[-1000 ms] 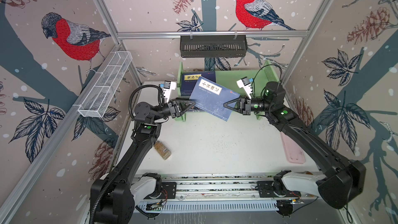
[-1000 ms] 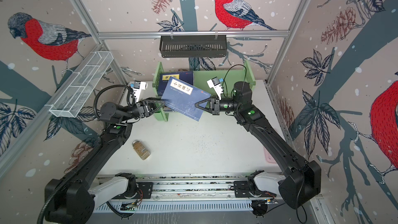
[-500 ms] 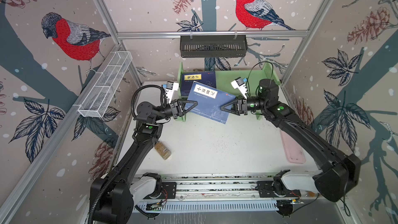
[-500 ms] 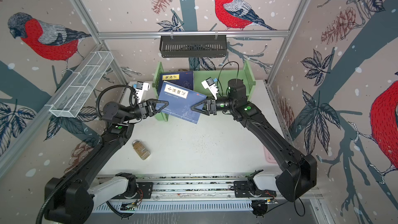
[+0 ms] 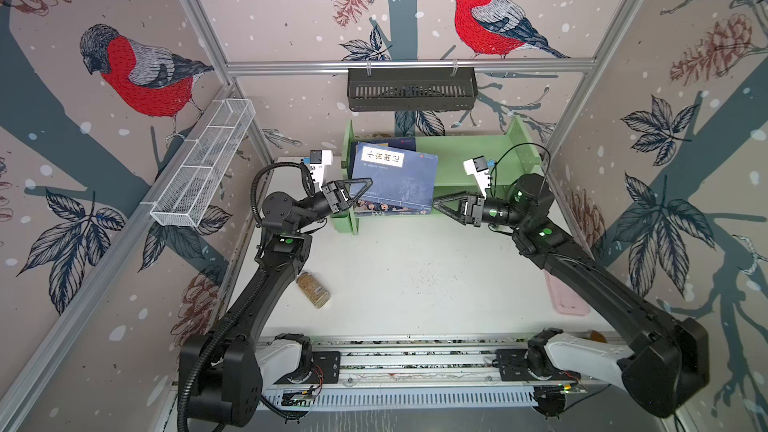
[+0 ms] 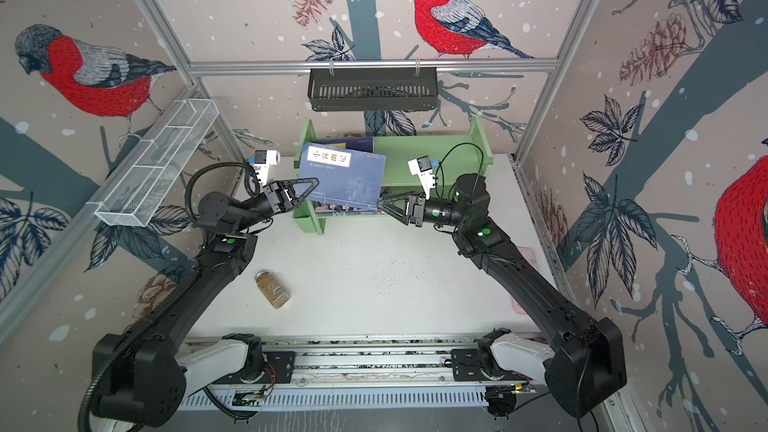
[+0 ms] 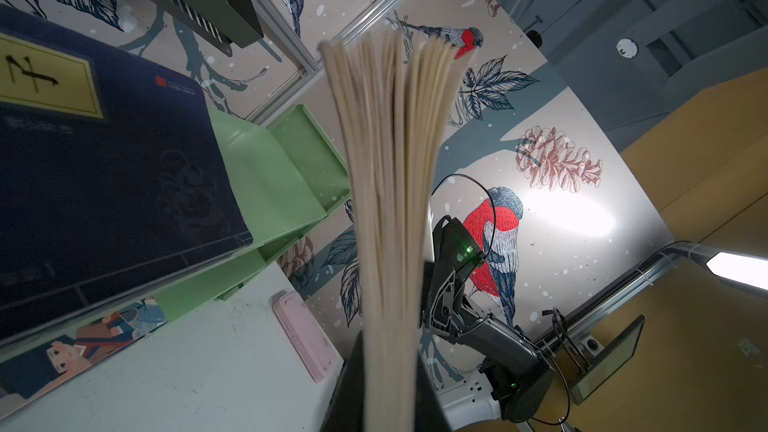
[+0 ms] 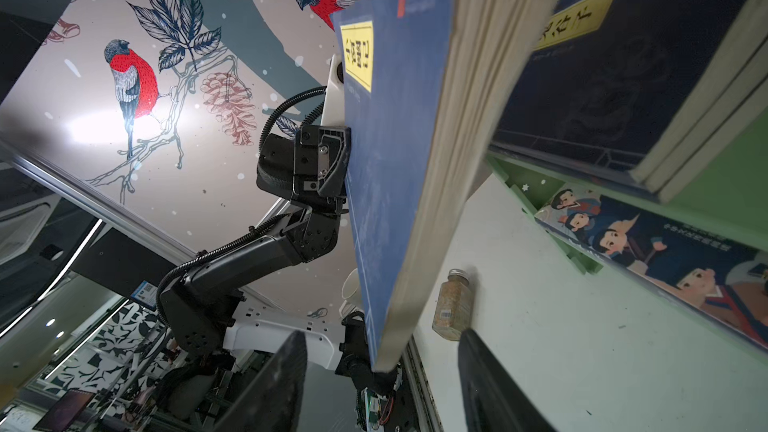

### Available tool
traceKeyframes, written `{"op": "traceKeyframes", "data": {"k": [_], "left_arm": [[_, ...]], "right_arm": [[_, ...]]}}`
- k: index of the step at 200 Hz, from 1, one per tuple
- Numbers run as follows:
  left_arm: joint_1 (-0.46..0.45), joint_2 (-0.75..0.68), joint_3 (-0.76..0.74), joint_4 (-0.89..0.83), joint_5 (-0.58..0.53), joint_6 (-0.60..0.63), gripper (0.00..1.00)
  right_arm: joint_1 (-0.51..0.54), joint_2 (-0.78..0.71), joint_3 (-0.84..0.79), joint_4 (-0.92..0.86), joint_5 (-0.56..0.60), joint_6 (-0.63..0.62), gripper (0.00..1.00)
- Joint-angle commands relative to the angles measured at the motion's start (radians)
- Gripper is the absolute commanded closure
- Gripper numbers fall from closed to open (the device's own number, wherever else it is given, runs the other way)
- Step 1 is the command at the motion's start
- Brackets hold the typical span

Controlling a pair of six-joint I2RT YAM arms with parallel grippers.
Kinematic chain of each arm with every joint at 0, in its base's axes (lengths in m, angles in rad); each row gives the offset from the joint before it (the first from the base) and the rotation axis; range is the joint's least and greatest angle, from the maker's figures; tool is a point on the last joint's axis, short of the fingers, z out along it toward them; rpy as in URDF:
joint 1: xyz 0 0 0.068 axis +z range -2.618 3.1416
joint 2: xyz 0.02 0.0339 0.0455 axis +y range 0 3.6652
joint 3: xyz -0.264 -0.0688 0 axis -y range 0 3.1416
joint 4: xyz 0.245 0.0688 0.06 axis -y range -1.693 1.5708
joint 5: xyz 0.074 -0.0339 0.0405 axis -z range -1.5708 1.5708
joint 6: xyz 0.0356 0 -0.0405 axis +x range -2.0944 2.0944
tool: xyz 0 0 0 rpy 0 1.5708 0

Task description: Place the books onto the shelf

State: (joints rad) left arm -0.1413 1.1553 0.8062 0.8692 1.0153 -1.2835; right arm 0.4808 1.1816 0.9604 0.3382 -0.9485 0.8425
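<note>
A navy-blue book point(image 5: 395, 178) point(image 6: 345, 178) with a yellow label hangs tilted in front of the light green shelf point(image 5: 469, 160) point(image 6: 419, 155). My left gripper point(image 5: 360, 189) point(image 7: 388, 388) is shut on its left edge; cream pages point(image 7: 390, 201) fan out from the jaws. My right gripper point(image 5: 438, 203) point(image 8: 386, 384) stands open at the book's lower right corner point(image 8: 399, 139), which sits between the fingers untouched. Two more navy books point(image 8: 602, 76) point(image 7: 104, 168) lie on the upper tier. The cartoon-cover book point(image 8: 665, 251) point(image 5: 390, 207) lies on the lower tier.
A spice jar point(image 5: 313, 289) lies on the white table beside the left arm. A pink case point(image 5: 565, 297) lies at the table's right edge. A black slotted basket point(image 5: 411, 87) hangs above the shelf. A white wire basket point(image 5: 203, 164) runs along the left wall.
The left gripper has shut on the book's left edge and the right gripper has opened off its right corner. The book has swung left and back, closer to the shelf.
</note>
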Motion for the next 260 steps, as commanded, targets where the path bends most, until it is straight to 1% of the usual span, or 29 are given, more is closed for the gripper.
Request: {"op": "traceKeyframes", "data": {"k": [1,12,27,37,50,76,116,126,141,152,160,168,190,202,224,231,248,260], "left_arm": [[0.002,0.001,0.005,0.096,-0.022,-0.027,1.0],[0.002,0.0,0.002,0.096,-0.021,-0.025,1.0],[0.002,0.0,-0.004,0.097,-0.027,-0.02,1.0],[0.002,0.0,-0.009,0.099,-0.031,-0.022,1.0],[0.002,0.0,-0.014,0.106,-0.034,-0.026,1.0],[0.002,-0.003,-0.022,0.112,-0.033,-0.028,1.0],[0.002,-0.005,-0.028,0.112,-0.038,-0.033,1.0],[0.002,-0.003,-0.029,0.113,-0.038,-0.036,1.0],[0.002,-0.003,-0.03,0.115,-0.035,-0.033,1.0],[0.002,-0.004,-0.033,0.128,-0.03,-0.022,1.0],[0.002,-0.006,-0.035,0.127,-0.029,-0.006,1.0],[0.002,-0.009,-0.038,0.122,-0.029,0.006,0.95],[0.002,-0.015,-0.039,0.127,-0.018,0.026,0.7],[0.002,-0.021,-0.036,0.127,-0.006,0.048,0.62],[0.003,-0.045,-0.024,0.057,0.0,0.123,0.55],[0.005,-0.054,-0.015,0.011,0.0,0.165,0.54],[0.015,-0.078,0.018,-0.168,-0.014,0.283,0.52],[0.025,-0.095,0.031,-0.237,-0.018,0.344,0.52]], "right_arm": [[0.034,0.007,0.002,0.092,0.087,0.013,0.42],[0.043,0.012,0.001,0.095,0.106,0.015,0.43],[0.061,0.016,-0.015,0.155,0.121,0.042,0.44],[0.078,0.024,-0.014,0.155,0.151,0.04,0.47],[0.088,0.03,-0.009,0.151,0.158,0.035,0.5],[0.103,0.026,-0.023,0.18,0.202,0.043,0.59],[0.105,0.03,-0.041,0.233,0.23,0.074,0.81],[0.106,0.033,-0.037,0.234,0.23,0.076,0.85],[0.105,0.038,-0.027,0.225,0.235,0.074,0.94],[0.102,0.039,-0.022,0.219,0.239,0.074,0.98],[0.098,0.04,-0.017,0.209,0.245,0.075,0.98],[0.092,0.04,-0.012,0.193,0.249,0.074,0.99],[0.07,0.03,-0.006,0.182,0.241,0.075,0.99],[0.059,0.021,0.001,0.172,0.239,0.068,0.99],[0.039,0.007,0.03,0.106,0.235,0.027,0.99],[0.03,0.005,0.041,0.081,0.23,0.014,1.0],[0.006,0.004,0.066,0.036,0.207,-0.011,0.99],[-0.011,0.008,0.084,0.01,0.19,-0.023,0.99]]}}
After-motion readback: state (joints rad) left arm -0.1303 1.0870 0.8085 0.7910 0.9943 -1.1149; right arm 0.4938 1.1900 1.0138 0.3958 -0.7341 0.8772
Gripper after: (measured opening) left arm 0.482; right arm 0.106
